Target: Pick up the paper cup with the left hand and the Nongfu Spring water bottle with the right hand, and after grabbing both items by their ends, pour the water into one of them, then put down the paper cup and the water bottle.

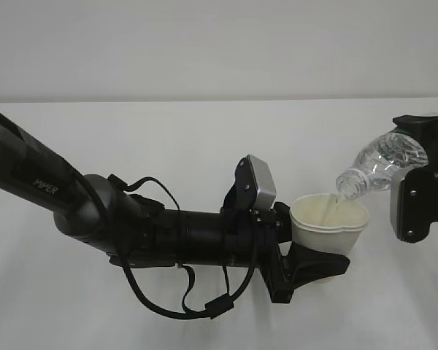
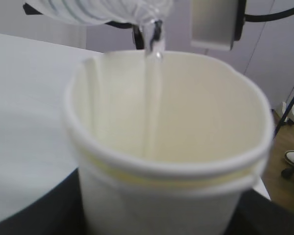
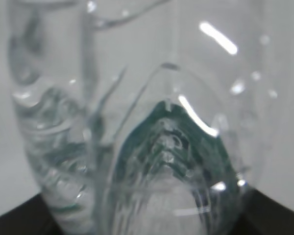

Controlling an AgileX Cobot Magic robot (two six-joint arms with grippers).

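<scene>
Left hand [image 1: 306,266] grasping the paper cup [image 1: 328,222], right hand [image 1: 420,182] clamping the tilted Nongfu Spring water bottle [image 1: 379,166]
Left wrist: water [image 2: 152,98] streams into cup [image 2: 166,147]; right wrist: bottle [image 3: 137,137] fills view, gripped at base

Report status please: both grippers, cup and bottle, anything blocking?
Left gripper shut on paper cup. Right gripper shut on tilted water bottle; water streaming into cup. Nothing in the way.
</scene>
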